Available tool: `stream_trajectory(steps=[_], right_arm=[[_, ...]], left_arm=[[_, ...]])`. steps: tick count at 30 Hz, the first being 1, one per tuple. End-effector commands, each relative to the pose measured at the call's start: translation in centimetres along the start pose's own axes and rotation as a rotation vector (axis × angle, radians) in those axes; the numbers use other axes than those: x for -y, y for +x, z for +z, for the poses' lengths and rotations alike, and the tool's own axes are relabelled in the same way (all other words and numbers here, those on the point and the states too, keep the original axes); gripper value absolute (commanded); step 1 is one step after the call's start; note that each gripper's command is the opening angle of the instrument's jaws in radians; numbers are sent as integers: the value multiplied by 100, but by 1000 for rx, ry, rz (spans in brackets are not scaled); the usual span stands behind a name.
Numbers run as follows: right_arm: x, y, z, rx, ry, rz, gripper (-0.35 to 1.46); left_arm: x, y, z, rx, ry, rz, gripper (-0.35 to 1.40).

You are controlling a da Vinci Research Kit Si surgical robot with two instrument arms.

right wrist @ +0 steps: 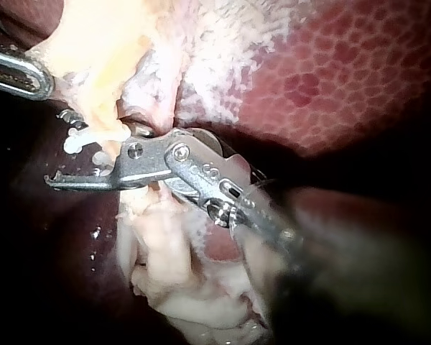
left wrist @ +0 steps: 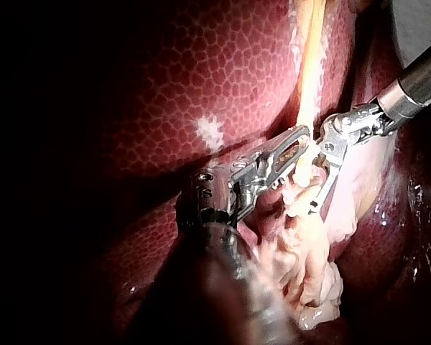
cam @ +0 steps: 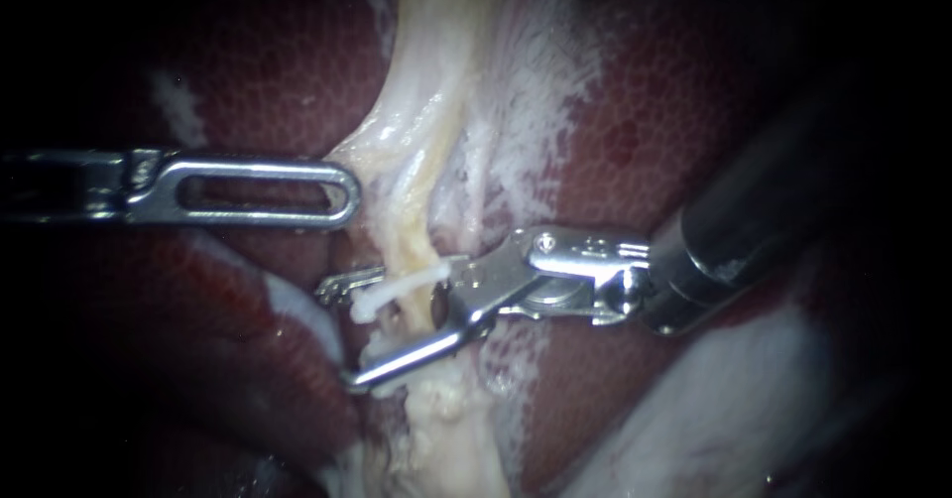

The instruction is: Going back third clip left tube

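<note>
A: Where is the clip (cam: 392,293)?
B: It is white and sits across the pale yellowish tube (cam: 421,230), which runs down over the dark red liver (cam: 248,62). It lies between the two jaws of the right instrument (cam: 342,334), nearer the upper one in the endoscope view.
A: And that end effector?
B: Wide. A clear gap shows between its jaws, the tube passes through that gap, and they grip nothing.
A: What about the left instrument (cam: 349,195)?
B: Its slotted tip lies level, just beside the edge of the pale tissue (cam: 397,131) above the clip, close to the right instrument. Whether its end effector holds any of that tissue I cannot tell from any of the three views
</note>
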Motion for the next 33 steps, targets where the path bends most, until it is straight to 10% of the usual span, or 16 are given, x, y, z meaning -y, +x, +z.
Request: stream_trajectory(steps=[1,18,33], right_arm=[[-1,0,-2,-1,-1,-12,60],[-1,6,-59,-1,-56,-35,60],[33,18,-129,1,-99,-41,60]], left_arm=[[0,0,0,0,0,0,-35],[0,0,-1,0,0,0,-35],[-1,0,-2,-1,1,0,-35]])
